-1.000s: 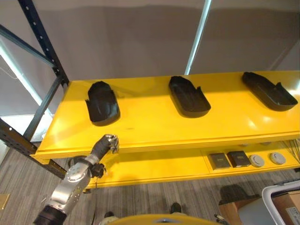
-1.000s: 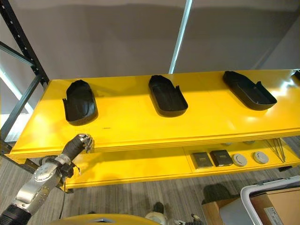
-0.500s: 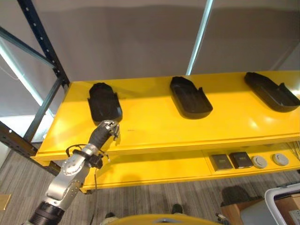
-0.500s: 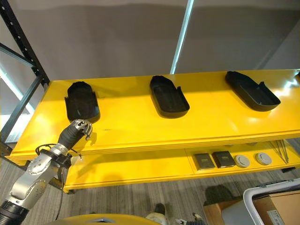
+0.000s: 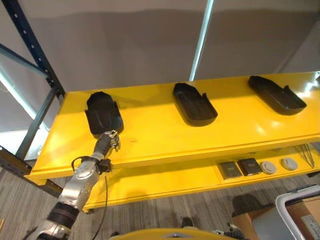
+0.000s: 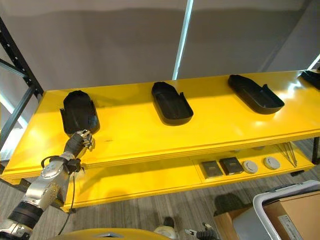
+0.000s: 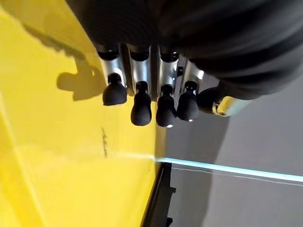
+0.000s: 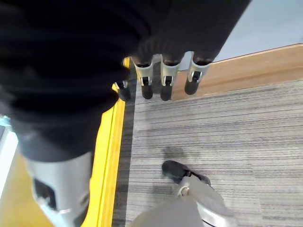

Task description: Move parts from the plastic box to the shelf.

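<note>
The left hand [image 5: 111,138] is hovering over the front part of the long yellow shelf [image 5: 165,135], just in front of the leftmost black moulded plastic part [image 5: 102,113], with its fingers [image 7: 141,109] curling loosely and holding nothing. Three more black moulded parts are lying on the same shelf board, one at the middle [image 5: 194,104] and two towards the right [image 5: 276,95], well apart. The right hand [image 8: 163,78] is hanging above the grey striped carpet floor [image 8: 227,127], its fingers relaxed and empty.
</note>
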Robot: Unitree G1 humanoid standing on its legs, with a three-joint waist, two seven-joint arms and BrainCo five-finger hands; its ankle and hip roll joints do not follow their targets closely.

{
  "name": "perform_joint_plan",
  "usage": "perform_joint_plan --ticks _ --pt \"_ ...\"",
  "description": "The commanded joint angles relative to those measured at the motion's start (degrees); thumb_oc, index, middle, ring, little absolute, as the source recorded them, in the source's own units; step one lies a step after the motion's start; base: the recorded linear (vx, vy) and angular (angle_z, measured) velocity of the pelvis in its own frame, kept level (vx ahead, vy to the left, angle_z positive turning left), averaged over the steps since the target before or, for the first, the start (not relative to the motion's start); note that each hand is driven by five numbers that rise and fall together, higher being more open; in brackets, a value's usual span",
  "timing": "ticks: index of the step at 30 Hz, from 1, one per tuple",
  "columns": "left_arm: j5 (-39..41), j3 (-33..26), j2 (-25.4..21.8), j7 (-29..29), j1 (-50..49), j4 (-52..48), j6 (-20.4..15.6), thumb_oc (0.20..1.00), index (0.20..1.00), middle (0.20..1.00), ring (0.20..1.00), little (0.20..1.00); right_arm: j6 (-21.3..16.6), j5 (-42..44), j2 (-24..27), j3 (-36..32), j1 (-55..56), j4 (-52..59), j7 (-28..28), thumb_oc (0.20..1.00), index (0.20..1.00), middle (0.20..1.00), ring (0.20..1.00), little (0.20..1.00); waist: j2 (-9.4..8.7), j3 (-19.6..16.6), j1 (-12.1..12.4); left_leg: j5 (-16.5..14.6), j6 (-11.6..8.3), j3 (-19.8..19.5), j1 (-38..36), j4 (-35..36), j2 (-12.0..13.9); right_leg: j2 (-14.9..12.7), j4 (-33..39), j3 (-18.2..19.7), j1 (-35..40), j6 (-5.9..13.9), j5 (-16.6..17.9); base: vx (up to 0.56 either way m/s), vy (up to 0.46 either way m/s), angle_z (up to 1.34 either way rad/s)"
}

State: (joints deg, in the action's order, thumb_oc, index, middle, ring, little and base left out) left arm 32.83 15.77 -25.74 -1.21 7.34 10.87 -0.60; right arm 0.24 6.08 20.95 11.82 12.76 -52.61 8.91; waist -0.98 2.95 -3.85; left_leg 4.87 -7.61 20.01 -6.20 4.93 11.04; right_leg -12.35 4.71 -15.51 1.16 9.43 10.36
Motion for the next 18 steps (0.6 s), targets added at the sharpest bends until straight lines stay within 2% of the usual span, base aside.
perform_joint_plan --ticks 1,8,10,18 --pt "-3.1 -0.3 0.3 -2.2 6.9 3.2 -2.8 0.200 0.200 0.200 0.200 0.200 -0.6 -2.7 2.1 1.4 -2.4 1.1 -0.1 1.000 1.000 1.000 1.000 1.000 -0.42 1.9 -0.6 -1.2 3.51 2.5 1.5 -1.8 0.2 0.8 -5.0 -1.3 2.2 -0.05 -7.4 0.02 -0.019 -0.12" --pt "-5.4 0.3 2.0 -5.7 9.9 13.4 -3.8 0.200 0.200 0.200 0.200 0.200 -0.3 -3.6 2.6 2.4 -2.5 1.7 -0.7 1.000 1.000 1.000 1.000 1.000 -0.72 1.7 -1.7 -1.3 3.51 3.3 1.4 -2.2 0.5 1.1 -5.3 -0.6 2.1 -0.15 -7.8 0.02 -0.008 -0.03" --pt "-5.5 0.0 2.2 -6.6 10.6 16.3 -3.7 0.200 0.200 0.200 0.200 0.200 -0.2 -3.9 2.8 2.3 -2.3 1.7 -1.1 1.000 1.000 1.000 1.000 1.000 -0.69 1.6 -2.1 -2.2 3.05 2.8 0.7 -2.2 0.5 1.1 -5.3 -0.2 2.8 0.34 -8.6 0.08 0.003 -0.07" --pt "-6.4 -0.9 2.2 -8.6 12.1 21.3 -4.5 0.200 0.200 0.200 0.200 0.200 -0.9 -4.5 3.0 2.8 -2.7 0.9 -1.6 1.000 1.000 1.000 1.000 1.000 -0.68 1.7 -2.3 -2.2 2.93 3.1 0.9 -2.6 0.7 1.1 -5.6 -0.2 2.6 0.18 -8.8 0.00 -0.001 -0.01"
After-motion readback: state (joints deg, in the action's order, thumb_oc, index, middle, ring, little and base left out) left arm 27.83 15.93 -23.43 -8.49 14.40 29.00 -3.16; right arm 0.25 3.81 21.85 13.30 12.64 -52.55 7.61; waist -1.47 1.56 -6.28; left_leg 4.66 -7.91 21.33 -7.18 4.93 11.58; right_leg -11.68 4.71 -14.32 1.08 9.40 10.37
